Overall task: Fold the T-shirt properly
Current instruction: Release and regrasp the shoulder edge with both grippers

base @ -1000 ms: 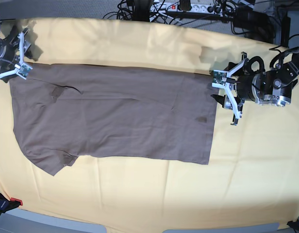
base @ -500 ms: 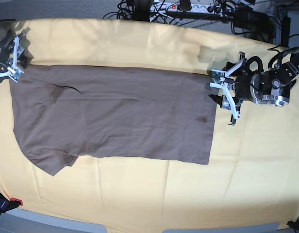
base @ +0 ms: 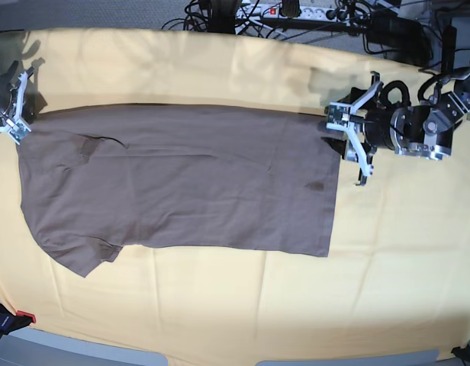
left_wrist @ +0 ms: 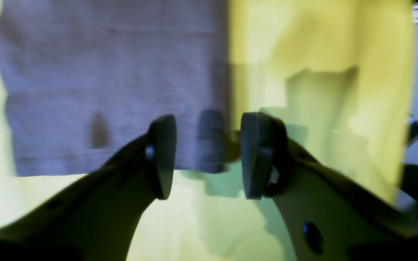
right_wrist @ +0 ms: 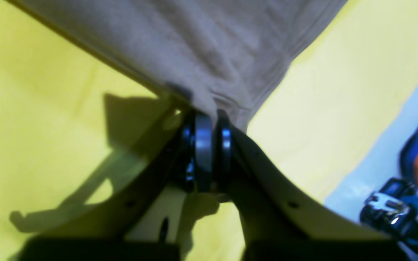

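Observation:
The taupe T-shirt (base: 181, 179) lies flat on the yellow cloth (base: 220, 305), collar end at the left and hem at the right. My right gripper (base: 17, 123) is at the shirt's far left corner. In the right wrist view the gripper (right_wrist: 209, 143) is shut on a bunched fold of the shirt (right_wrist: 212, 47). My left gripper (base: 343, 139) is open at the shirt's far right hem corner. In the left wrist view the open gripper (left_wrist: 205, 156) has the corner of the shirt (left_wrist: 114, 90) lying between its fingers (left_wrist: 162, 156).
A power strip (base: 296, 11) and several cables lie beyond the table's back edge. A red-tipped clamp (base: 21, 316) sits at the front left corner. Yellow cloth covers the whole table around the shirt.
My right gripper moved left and slightly back, then closed on the shirt's far left corner. My left gripper moved back and a little left, to the far right hem corner.

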